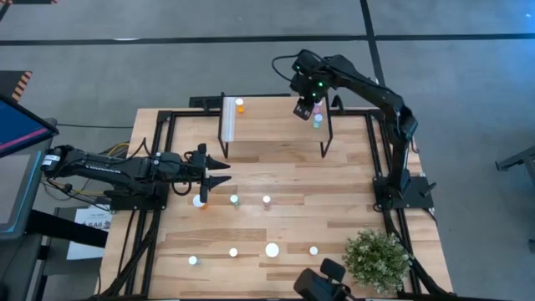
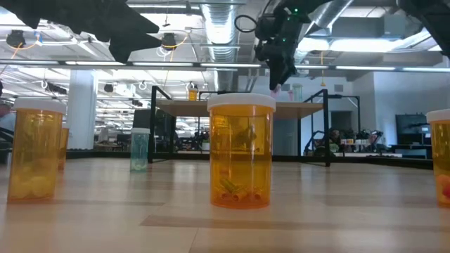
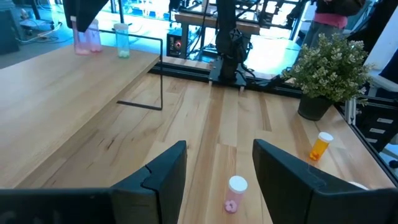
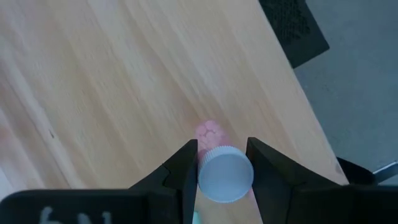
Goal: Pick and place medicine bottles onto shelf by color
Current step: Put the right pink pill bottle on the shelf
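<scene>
The small pink translucent plastic medicine bottle with a white round cap (image 4: pixel 225 175) sits between the fingers of the right tool (image 4: pixel 222 163), which is narrowed onto the cap from both sides and holds the bottle just over the light wood plank top of the shelf (image 1: pixel 276 125), near the shelf's right end. It looks light and rigid, with a smooth, probably slippery body and loose pills inside, so I judge the ridged cap the surest place to hold it, squarely across its width; being tall for its base, it could tip if let go tilted. On the same end of the shelf a teal bottle (image 1: pixel 318 123) stands just beside it, and an orange bottle (image 1: pixel 240 105) stands at the shelf's left end by the white end panel. In front of the shelf, on the desk (image 1: pixel 334 192), the left tool (image 3: pixel 217 165) hangs open and empty above another pink bottle (image 3: pixel 235 193), with more bottles scattered toward a bushy green potted plant (image 1: pixel 378 257).
</scene>
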Tool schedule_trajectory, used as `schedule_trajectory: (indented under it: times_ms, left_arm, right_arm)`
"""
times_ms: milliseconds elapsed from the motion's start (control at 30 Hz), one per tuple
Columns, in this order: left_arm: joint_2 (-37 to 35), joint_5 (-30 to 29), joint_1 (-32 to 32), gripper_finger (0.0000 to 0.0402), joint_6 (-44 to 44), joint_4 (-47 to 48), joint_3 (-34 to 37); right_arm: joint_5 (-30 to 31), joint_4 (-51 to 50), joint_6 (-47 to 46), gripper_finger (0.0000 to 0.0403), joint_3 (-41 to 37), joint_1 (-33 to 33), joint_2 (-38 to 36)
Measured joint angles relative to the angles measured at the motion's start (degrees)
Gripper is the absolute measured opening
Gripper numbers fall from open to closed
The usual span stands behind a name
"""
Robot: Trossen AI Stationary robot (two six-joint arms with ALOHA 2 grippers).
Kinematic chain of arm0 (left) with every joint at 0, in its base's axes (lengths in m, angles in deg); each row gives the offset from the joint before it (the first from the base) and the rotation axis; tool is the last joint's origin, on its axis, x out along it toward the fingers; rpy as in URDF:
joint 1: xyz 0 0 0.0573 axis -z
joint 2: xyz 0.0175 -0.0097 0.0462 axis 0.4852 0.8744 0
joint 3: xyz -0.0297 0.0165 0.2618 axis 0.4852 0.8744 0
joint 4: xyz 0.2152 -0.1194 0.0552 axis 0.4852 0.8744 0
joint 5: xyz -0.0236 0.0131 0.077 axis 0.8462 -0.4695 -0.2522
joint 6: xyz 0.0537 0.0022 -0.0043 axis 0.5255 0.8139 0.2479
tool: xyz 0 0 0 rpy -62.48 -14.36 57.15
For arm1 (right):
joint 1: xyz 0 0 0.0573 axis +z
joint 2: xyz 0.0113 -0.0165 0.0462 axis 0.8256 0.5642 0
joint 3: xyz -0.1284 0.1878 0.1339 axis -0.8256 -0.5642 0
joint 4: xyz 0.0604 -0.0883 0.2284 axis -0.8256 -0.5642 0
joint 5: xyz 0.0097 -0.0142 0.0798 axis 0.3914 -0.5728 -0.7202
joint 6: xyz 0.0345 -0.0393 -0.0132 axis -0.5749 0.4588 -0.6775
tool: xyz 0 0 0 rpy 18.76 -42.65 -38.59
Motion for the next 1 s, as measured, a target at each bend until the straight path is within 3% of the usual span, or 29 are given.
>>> schedule_trajectory:
  times_ms: [1000]
  left_arm:
    - [0.00,0.00,0.02,0.0171,-0.04,-0.15,0.00]
  right_arm:
    - [0.12,1.39,-0.99,0.0165,-1.51,0.16,-0.04]
